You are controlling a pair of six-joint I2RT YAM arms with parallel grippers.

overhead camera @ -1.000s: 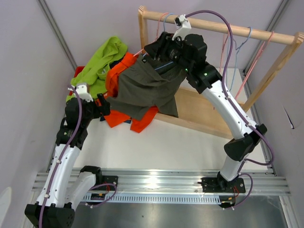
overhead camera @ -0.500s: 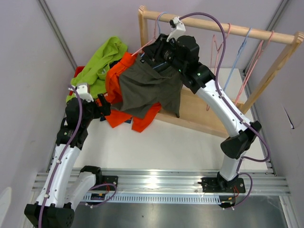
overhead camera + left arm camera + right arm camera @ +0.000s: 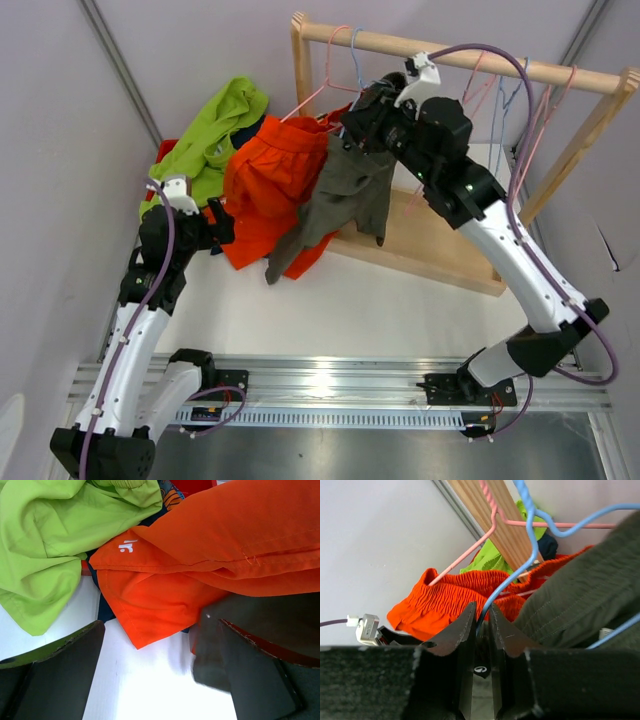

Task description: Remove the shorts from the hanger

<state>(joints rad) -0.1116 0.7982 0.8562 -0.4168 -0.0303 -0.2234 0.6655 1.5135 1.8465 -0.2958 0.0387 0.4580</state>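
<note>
Grey shorts (image 3: pixel 350 195) (image 3: pixel 585 600) hang bunched from a blue hanger (image 3: pixel 507 577) under the wooden rail (image 3: pixel 500 65). My right gripper (image 3: pixel 362 125) (image 3: pixel 482 612) is shut on that hanger's wire, right at the waistband. Bright orange shorts (image 3: pixel 270 180) (image 3: pixel 450 592) hang on a pink hanger (image 3: pixel 470 550) just left of it. Lime green shorts (image 3: pixel 205 140) (image 3: pixel 50 530) lie heaped on the table, with dark navy fabric (image 3: pixel 105 611) under them. My left gripper (image 3: pixel 222 222) (image 3: pixel 155 670) is open well above the table, nothing between its fingers, just below the orange hem (image 3: pixel 150 615).
The wooden rack's base board (image 3: pixel 440 245) runs across the table behind the hanging clothes. Several empty wire hangers (image 3: pixel 520 95) hang further right on the rail. Grey walls close in on both sides. A blurred dark shape (image 3: pixel 212 652) dangles beside my left gripper's right finger.
My right arm has swung right along the rail, its jaws closing on the blue hanger. The grey shorts went with it and bunched up, uncovering the orange pair. The left arm stayed still.
</note>
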